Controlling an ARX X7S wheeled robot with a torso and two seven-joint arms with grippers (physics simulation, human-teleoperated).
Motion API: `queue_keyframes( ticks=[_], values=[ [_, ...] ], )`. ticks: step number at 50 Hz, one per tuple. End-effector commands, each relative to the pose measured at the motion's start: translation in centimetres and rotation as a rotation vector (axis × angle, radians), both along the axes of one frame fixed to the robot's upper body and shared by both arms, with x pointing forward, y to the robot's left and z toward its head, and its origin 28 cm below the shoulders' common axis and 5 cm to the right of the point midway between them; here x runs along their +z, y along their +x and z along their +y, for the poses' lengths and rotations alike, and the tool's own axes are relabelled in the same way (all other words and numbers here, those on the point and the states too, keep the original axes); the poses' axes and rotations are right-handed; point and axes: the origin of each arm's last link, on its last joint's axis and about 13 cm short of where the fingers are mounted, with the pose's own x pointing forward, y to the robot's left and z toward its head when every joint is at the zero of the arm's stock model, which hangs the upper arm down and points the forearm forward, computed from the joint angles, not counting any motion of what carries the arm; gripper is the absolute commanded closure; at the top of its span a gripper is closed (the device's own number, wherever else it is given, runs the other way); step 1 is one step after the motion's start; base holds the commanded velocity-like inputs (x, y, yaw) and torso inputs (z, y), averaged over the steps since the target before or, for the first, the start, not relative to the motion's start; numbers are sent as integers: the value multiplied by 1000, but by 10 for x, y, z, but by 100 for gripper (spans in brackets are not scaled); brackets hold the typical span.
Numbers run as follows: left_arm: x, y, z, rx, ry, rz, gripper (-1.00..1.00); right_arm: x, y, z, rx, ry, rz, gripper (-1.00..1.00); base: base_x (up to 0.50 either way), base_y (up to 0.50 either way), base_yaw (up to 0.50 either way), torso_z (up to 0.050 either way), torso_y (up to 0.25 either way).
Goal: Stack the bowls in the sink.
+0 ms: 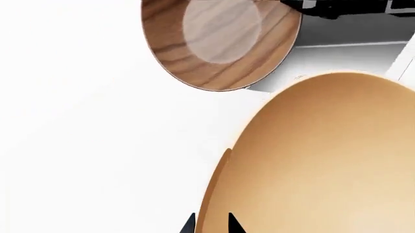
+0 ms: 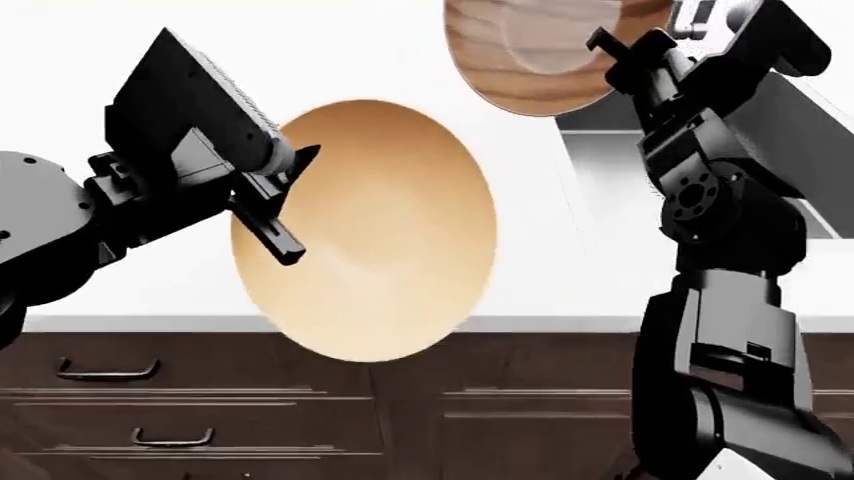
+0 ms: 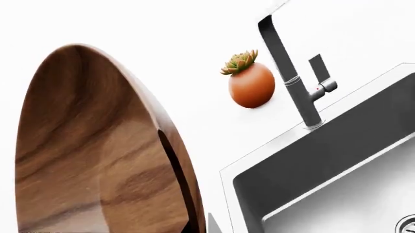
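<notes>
1. Left pincer (image 2: 274, 205): I hold the cream bowl (image 2: 363, 230) by its rim, one finger either side of the wall. The bowl is lifted clear of the tabletop (image 2: 160, 290), tipped nearly on edge, at centre-left of the head view.

2. Right pincer (image 2: 627, 62): it is clamped on the rim of the wooden bowl (image 2: 534, 55), which hangs tilted at the upper centre of the head view, beside the sink (image 2: 603, 170) at the right.

3. Step in hand, as I judge it: carry both bowls over the sink and nest one in the other. Neither bowl is in the basin yet.

4. Method I recommend:
   - Level the wooden bowl first, mouth up, before lowering it.
   - Set it flat on the basin floor, away from the drain (image 3: 407, 224) at the lower right of the right wrist view.
   - Keep it clear of the faucet (image 3: 288, 73), which stands at the basin's far edge.
   - Release only once the bowl rests on the floor.
   - Then bring the cream bowl over, level it, centre it and lower it inside.

5. Risk: a rim grip on a steeply tilted bowl may slip; I would rotate slowly.

6. Containers:
   - Both bowls appear empty.
   - The visible part of the sink holds nothing.
   - An orange-red pot (image 3: 251, 85) on the tabletop near the faucet carries a small succulent. Leave it.
</notes>
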Motion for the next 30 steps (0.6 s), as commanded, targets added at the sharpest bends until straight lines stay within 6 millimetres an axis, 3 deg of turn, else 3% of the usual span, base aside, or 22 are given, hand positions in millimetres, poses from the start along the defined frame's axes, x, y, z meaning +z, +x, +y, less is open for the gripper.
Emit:
queue_keyframes(
  ticks=[1,6,15,30],
  values=[
    [14,14,13,204,-99,-57,100,0,-3,-8,-49,0,-52,100,-500,0,0,0,0],
    [29,22,19,359,-261,-118,100,0,-11,-13,-47,14,-57,100,-500,0,0,0,0],
    [34,31,10,386,-541,-39,100,-5,-25,-21,11,31,-33,100,-500,0,0,0,0],
    [19,42,17,546,-640,-79,100,-26,-44,-39,-26,33,11,100,-467,0,0,0,-1]
  ],
)
